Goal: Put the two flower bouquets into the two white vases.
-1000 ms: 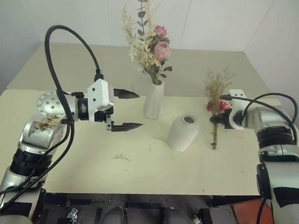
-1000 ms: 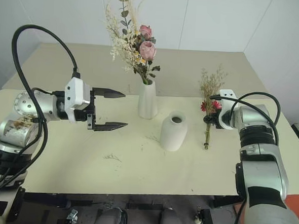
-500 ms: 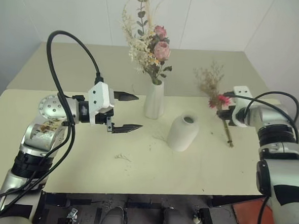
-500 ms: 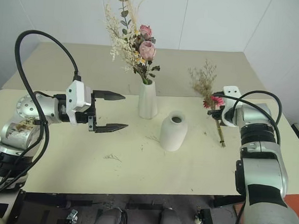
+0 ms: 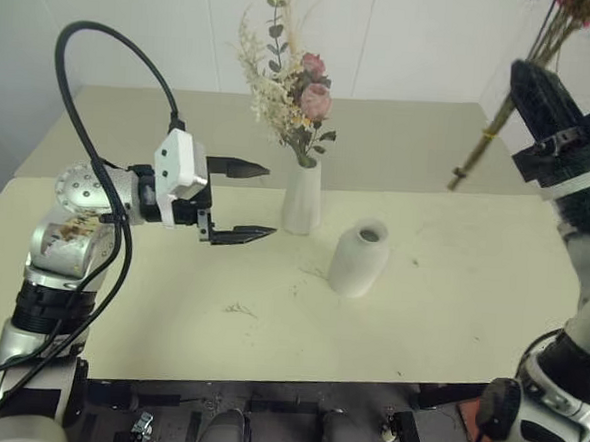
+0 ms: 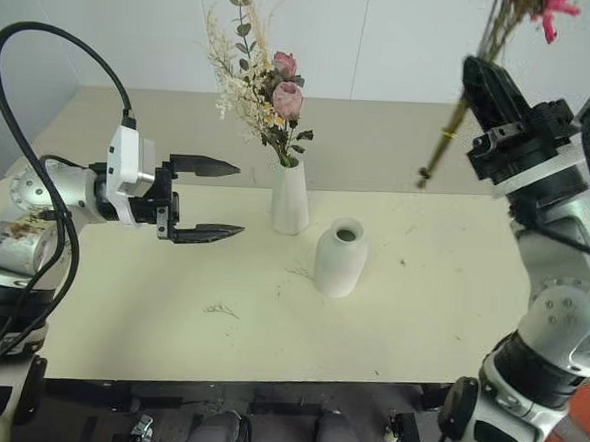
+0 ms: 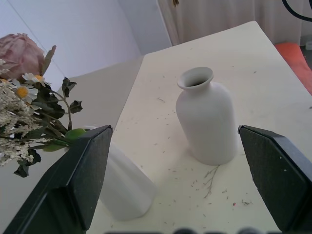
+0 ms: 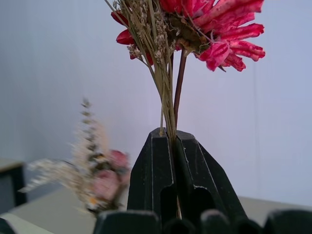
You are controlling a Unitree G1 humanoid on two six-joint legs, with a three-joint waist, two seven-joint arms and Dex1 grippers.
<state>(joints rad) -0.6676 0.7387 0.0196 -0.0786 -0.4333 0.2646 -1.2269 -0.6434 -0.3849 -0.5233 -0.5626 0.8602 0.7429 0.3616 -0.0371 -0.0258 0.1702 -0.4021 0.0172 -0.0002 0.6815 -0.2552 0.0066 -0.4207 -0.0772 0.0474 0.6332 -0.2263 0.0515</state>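
Note:
The bushy bouquet (image 5: pixel 288 90) stands in the tall white vase (image 5: pixel 302 196) at the table's middle. Just in front and to its right, the short rounded vase (image 5: pixel 358 257) stands upright with nothing in its mouth. My right gripper (image 8: pixel 169 134) is raised high on the right, shut on the stems of the slim bouquet (image 5: pixel 502 113). That bouquet's red-pink flower (image 8: pixel 209 29) is uppermost and its stem ends hang free in the air. My left gripper (image 5: pixel 271 200) is open with nothing in it, held level just left of the tall vase.
The pale table (image 5: pixel 450 311) carries small plant scraps (image 5: pixel 239 310) in front of the vases. A second table surface (image 5: pixel 400 137) lies behind, against a white wall.
My right gripper has swung up off the table with the slim bouquet, which now hangs high in the air, flower up. The left gripper has barely moved.

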